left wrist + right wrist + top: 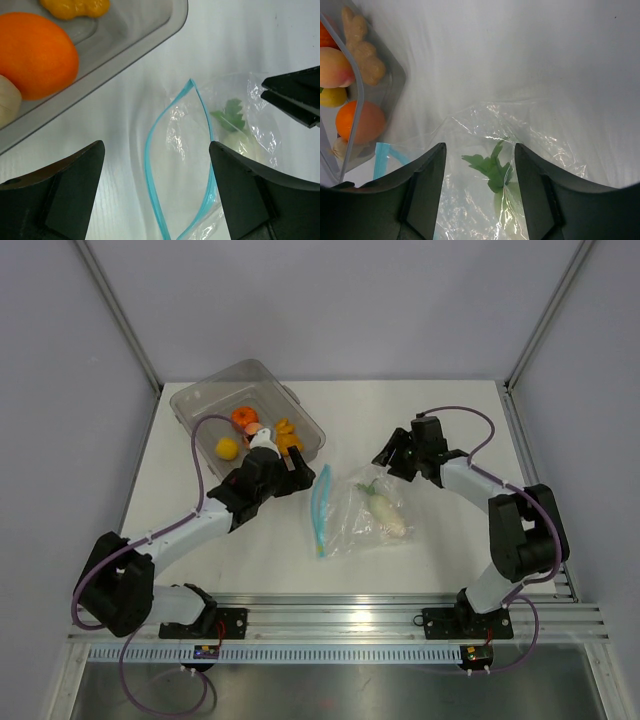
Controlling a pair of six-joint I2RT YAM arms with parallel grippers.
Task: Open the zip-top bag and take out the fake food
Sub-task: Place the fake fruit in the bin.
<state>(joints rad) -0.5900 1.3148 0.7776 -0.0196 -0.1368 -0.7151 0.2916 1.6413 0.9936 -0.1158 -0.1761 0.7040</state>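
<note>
- The white table (488,412) takes up most of the scene, with both arms reaching out across it from the near edge.
- A rigid clear tub (195,400) sits at an angle toward the far left of the table.
- The zip-top bag (350,525) lies flat around the middle of the table. It is just right of the tub but not touching it, and it sits between the two grippers. Its light-blue zip strip (149,165) is bowed into a long loop, so the mouth is open.
- The left gripper (156,145) hangs over that open mouth, close to the tub's near corner. Its fingers are spread wide and hold nothing.
- The right gripper (479,147) hovers over the end of the bag away from the zip. Its fingers are parted, and I can see nothing pinched between them.
- One piece of fake food is in the bag, a white radish (388,512) with green leaves (490,167).
- The other pieces are in the tub: an orange (35,55), a peach (335,67), a tan knobbly piece (362,50) and a small yellow piece (227,448).
</note>
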